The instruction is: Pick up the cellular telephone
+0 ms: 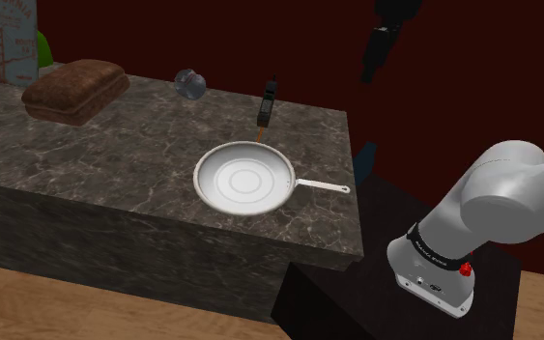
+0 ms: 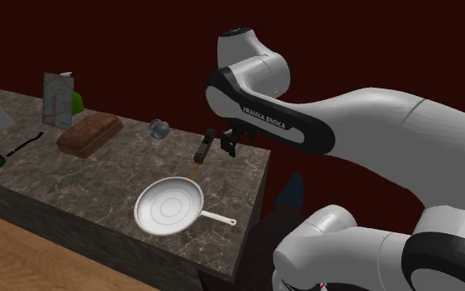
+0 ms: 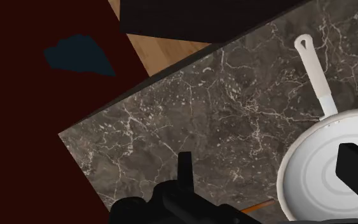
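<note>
Marbled counter (image 1: pixel 144 145), one black telephone (image 1: pixel 268 102), one white pan (image 1: pixel 244 180), one loaf (image 1: pixel 74 90)

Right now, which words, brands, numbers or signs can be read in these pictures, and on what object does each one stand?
"FRANKA EMIKA": white letters on a dark band of the arm.
Small white print on the dark ring near the arm's base: too small to read.
Lettering above a red drawing on the carton: blurred, not readable.
The cellular telephone: no readable mark.
</note>
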You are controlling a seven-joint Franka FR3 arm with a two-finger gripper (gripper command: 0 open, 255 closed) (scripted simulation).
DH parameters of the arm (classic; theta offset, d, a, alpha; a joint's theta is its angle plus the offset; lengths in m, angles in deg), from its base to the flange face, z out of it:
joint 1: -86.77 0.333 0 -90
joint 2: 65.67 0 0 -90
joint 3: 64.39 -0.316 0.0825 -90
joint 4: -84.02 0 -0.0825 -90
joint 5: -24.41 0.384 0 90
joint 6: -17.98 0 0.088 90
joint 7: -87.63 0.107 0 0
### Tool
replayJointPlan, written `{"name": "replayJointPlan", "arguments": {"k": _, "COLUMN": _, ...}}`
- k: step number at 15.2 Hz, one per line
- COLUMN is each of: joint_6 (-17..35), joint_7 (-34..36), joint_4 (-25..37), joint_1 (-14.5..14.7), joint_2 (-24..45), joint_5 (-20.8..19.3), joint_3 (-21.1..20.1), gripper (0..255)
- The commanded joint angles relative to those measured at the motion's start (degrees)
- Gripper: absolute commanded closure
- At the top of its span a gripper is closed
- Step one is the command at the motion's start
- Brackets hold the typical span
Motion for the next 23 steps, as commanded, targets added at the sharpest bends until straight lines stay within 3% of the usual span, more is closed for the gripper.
{"name": "replayJointPlan", "arguments": {"k": 1, "joint_6": 0.0, "joint_7": 0.0, "joint_4": 0.0, "joint_1": 0.0, "joint_2": 0.0, "joint_5": 0.0, "joint_3": 0.0, "gripper": 0}}
{"name": "replayJointPlan", "arguments": {"k": 12, "joint_6": 22.1, "joint_7": 26.6, "joint_4": -0.4, "joint_1": -6.0, "joint_2": 17.1, "joint_5": 1.0, "joint_3": -9.0, "gripper": 0}}
{"name": "replayJointPlan", "arguments": {"k": 17, "joint_6": 29.9, "joint_7": 39.4, "joint_4": 3.5, "joint_1": -9.3, "joint_2": 27.2, "joint_5": -2.2, "joint_3": -12.0, "gripper": 0}}
{"name": "replayJointPlan", "arguments": {"k": 23, "joint_6": 36.1, "joint_7": 55.5, "joint_4": 10.9, "joint_1": -12.3, "joint_2": 39.8, "joint_5": -9.0, "joint_3": -13.7, "gripper": 0}}
